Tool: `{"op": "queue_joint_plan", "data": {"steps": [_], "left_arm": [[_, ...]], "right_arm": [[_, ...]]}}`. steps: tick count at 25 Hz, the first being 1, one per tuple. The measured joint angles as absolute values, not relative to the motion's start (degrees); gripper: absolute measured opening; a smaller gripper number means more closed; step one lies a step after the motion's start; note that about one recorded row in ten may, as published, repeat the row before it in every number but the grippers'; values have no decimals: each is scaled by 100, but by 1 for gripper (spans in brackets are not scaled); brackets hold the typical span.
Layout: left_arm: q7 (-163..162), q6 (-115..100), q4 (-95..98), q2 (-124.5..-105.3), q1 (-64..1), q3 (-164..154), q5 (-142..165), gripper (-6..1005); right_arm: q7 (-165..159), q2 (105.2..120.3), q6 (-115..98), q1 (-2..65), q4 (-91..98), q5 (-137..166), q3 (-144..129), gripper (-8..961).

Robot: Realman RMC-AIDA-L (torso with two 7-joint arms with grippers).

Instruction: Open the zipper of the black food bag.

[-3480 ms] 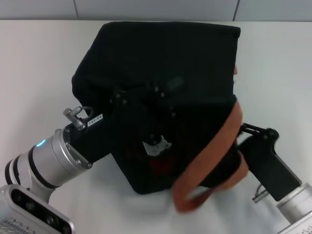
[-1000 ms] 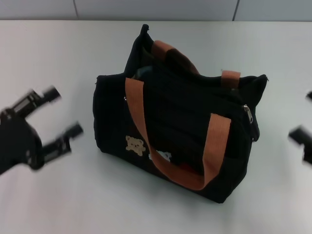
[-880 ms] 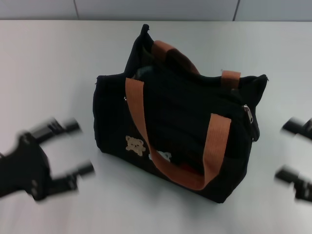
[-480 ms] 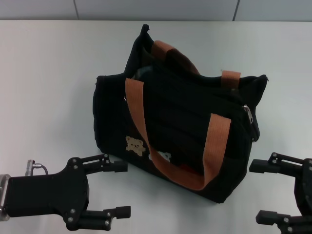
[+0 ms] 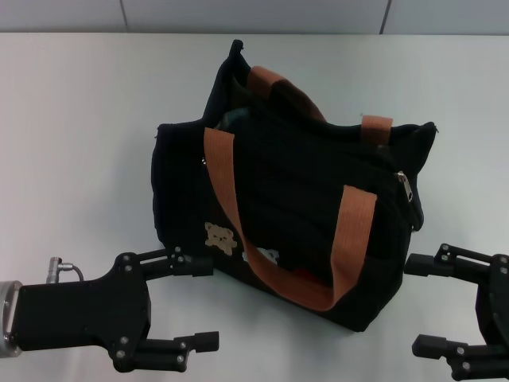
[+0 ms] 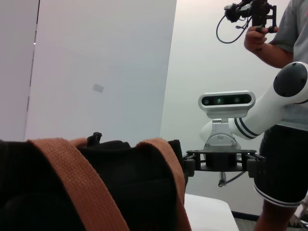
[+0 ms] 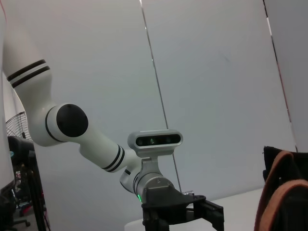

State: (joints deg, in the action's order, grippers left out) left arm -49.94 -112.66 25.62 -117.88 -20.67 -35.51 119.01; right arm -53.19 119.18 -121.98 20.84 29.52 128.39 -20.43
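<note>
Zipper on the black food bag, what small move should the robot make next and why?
Probably bring the right gripper up toward the silver pull tab at the zipper's end. Both grippers are open and clear of the black food bag; the right is nearer that end, while the left gripper sits by the opposite bottom corner.

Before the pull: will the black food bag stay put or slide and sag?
The black food bag looks like soft fabric with a sagging top edge, so it will probably buckle. Nothing holds it; the left gripper and right gripper sit open beside it, so it may slide.
</note>
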Motion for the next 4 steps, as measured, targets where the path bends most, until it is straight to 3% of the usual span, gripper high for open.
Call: {"op": "queue_joint_plan", "data": {"steps": [4], "left_arm": [[-4989,-11262,2562,-11793,-2061,-3544,11891,819]], "right_arm": [[-5317,11926,-12197,2103,2952,12818,-2043,837]]}}
